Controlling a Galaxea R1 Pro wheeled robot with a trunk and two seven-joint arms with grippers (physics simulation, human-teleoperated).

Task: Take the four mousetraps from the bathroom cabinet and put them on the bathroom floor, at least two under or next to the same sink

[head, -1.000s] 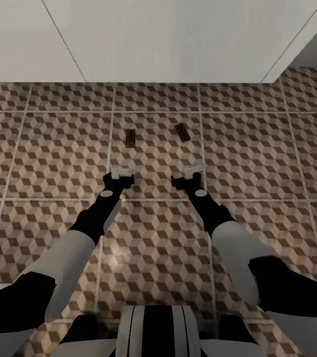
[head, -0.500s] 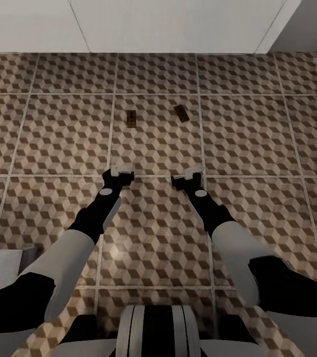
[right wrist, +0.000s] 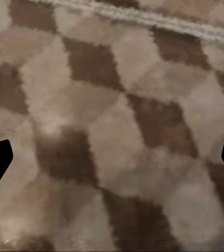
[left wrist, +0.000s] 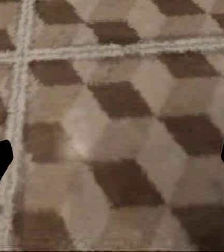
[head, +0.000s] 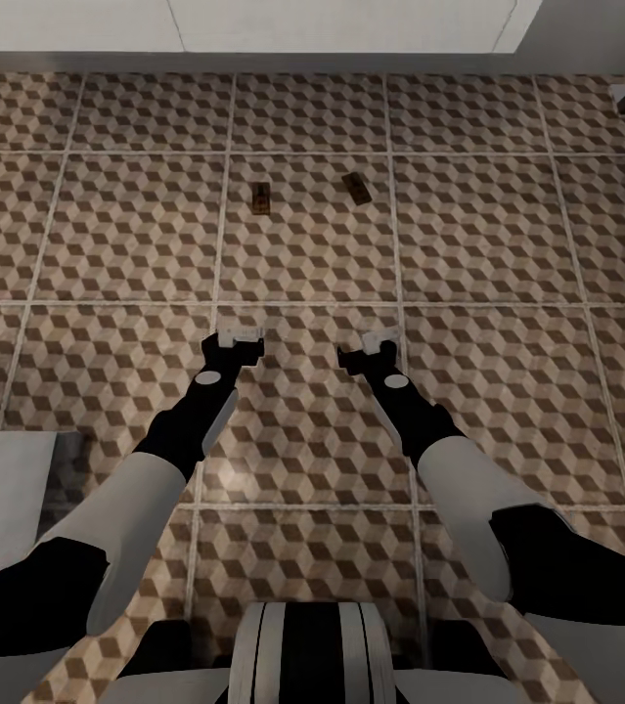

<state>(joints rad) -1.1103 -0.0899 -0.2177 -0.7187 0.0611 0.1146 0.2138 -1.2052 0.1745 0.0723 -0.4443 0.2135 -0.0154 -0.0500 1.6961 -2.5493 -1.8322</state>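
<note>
You have two mousetraps on the bathroom floor point(head: 107, 235): one mousetrap point(head: 261, 197) and a second mousetrap point(head: 357, 188) near it on the same tile. Two arms reach out ahead of you, one left gripper point(head: 233, 339) and one right gripper point(head: 379, 343), each with two fingers.

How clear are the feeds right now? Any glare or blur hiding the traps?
Head view: evenly dim, no glare; two small brown wooden mousetraps lie flat on the cube-patterned tiled floor, small but distinguishable. Left and right wrist views: soft, blurry close-ups of tile.
</note>
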